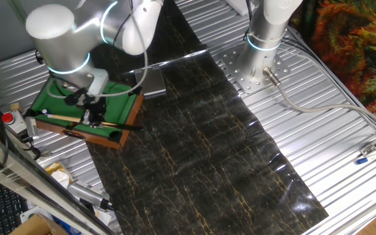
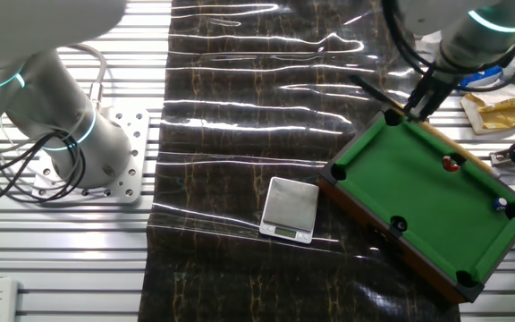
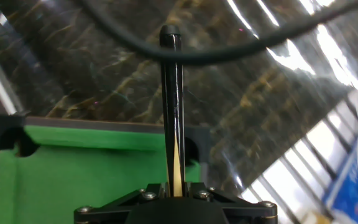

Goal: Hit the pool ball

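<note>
The ribbed metal tabletop [image 2: 240, 268] carries a dark marbled mat [image 2: 240, 134] running across its middle. My base [image 2: 70, 143] stands at the mat's 9 o'clock in the other fixed view, bolted to a plate with cables trailing off.

The pool table [image 2: 427, 201] sits at the mat's 3 o'clock edge in that view, green felt inside a brown frame, its black corner pockets showing. A small silver scale [image 2: 291, 208] lies on the mat just beside the pool table's near corner, at about 9 o'clock from it, not touching.

My gripper [image 1: 91, 111] hangs over the pool table's long rail, clenched on the cue [image 3: 172, 112]. In the hand view the cue runs straight out toward 12 o'clock, dark at the far end and pale wood near my fingers, crossing the pool table's rail and reaching over the mat. A black cable [image 3: 229, 53] sags across that view in front of the cue.

The red ball [image 2: 451, 164] rests on the felt near the far long rail, at about 5 o'clock from my gripper in the other fixed view. A blue ball [image 2: 501, 203] sits near the short end rail, well apart from it.

Loose packets and tools [image 2: 494, 107] crowd the tabletop beyond the pool table.
</note>
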You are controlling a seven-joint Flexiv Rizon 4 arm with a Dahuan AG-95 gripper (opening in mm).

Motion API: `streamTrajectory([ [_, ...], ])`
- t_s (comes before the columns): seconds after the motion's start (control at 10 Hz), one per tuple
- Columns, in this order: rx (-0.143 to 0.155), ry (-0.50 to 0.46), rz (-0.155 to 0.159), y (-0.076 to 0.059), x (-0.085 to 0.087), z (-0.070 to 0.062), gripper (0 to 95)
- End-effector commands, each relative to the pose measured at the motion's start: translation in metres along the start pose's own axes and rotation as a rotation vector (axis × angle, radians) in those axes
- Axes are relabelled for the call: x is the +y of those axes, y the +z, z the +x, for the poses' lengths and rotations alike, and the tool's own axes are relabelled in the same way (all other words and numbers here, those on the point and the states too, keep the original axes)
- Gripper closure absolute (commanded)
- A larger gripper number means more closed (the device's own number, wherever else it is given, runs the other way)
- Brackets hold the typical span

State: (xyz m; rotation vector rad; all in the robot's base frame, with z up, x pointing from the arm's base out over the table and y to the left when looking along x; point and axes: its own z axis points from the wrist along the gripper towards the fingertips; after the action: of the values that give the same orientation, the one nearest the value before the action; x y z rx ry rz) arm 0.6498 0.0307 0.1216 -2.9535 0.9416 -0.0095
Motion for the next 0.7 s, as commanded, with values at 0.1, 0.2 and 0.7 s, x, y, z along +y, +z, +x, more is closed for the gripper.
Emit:
streamTrajectory([
  [0.1, 0.001, -0.074, 0.007, -0.009, 0.015, -0.005, 95.0],
  [0.2, 0.000, -0.082, 0.006, -0.010, 0.018, -0.006, 95.0],
  [0.7, 0.015, -0.139, -0.007, -0.009, 0.031, -0.016, 95.0],
])
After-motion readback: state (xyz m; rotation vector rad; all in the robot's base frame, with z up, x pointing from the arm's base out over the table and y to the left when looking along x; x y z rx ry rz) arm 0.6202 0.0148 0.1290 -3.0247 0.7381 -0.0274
